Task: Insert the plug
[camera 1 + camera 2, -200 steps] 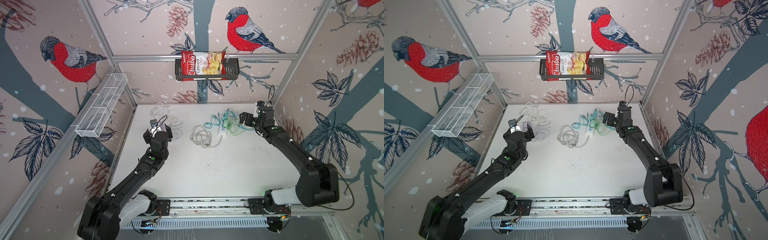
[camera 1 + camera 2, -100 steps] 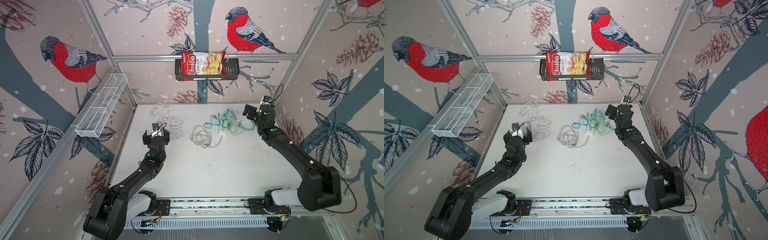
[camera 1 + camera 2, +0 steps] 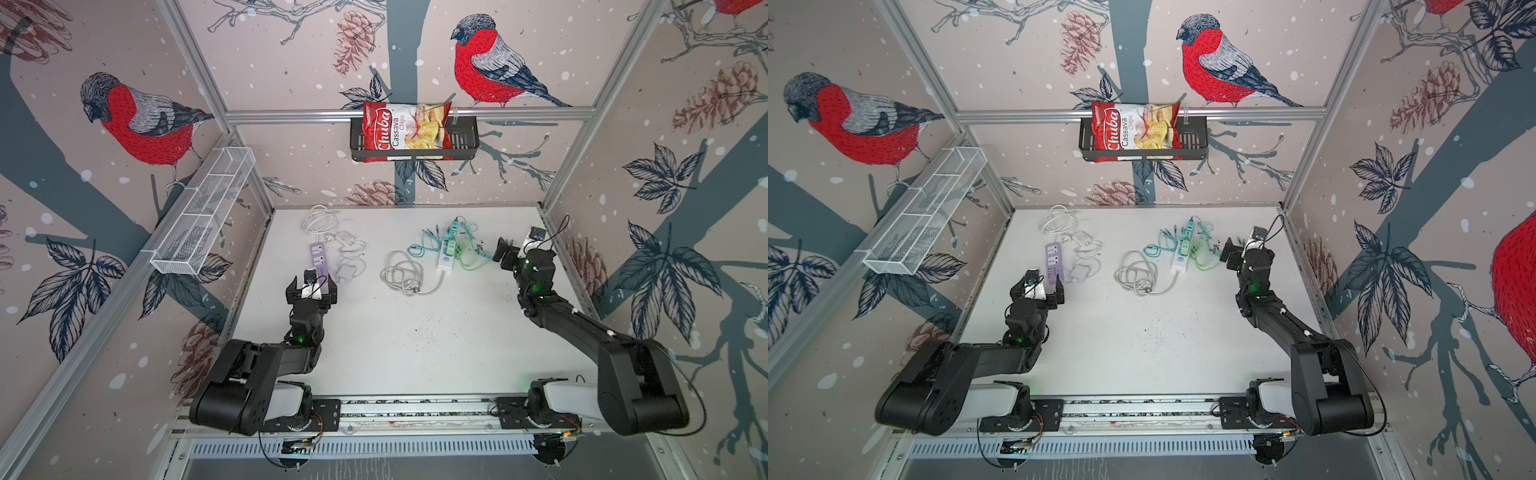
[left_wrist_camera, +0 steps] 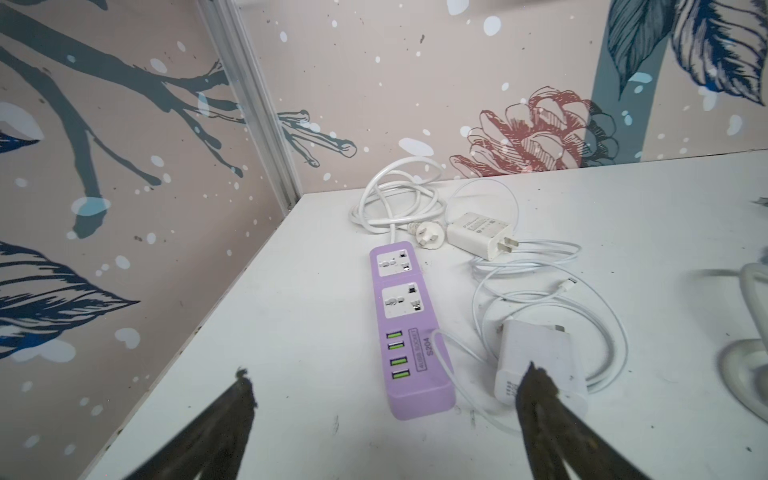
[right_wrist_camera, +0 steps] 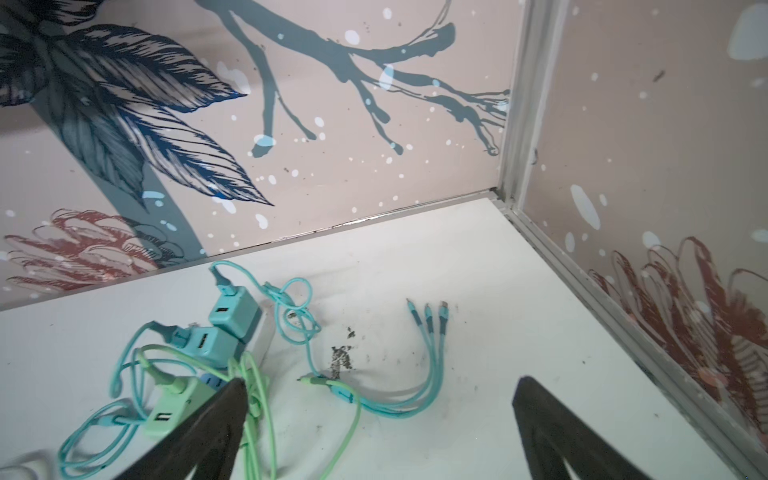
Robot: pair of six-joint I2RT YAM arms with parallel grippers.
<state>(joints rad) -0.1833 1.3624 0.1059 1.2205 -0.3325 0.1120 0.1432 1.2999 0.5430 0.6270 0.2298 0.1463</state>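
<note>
A purple power strip (image 4: 409, 328) lies at the back left of the white table, seen in both top views (image 3: 318, 257) (image 3: 1052, 259); its two sockets are empty. Beside it lie a white charger with two bare prongs (image 4: 478, 230), a second white charger (image 4: 536, 353) and thin white cable. My left gripper (image 4: 386, 374) (image 3: 311, 286) hovers open just in front of the strip's near end, holding nothing. My right gripper (image 5: 380, 384) (image 3: 513, 249) is open and empty beside a white power strip (image 3: 448, 249) carrying teal chargers (image 5: 232, 311) and a green charger (image 5: 174, 407).
A grey-white coiled cord (image 3: 405, 276) lies mid-table. A teal three-headed cable (image 5: 428, 320) is spread near the right wall. A chips bag (image 3: 405, 131) sits in a black basket on the back wall, and a white wire basket (image 3: 203, 218) on the left wall.
The left gripper has come down closer to the table. The right gripper has shifted to the right, away from the white strip. Both stay open.
</note>
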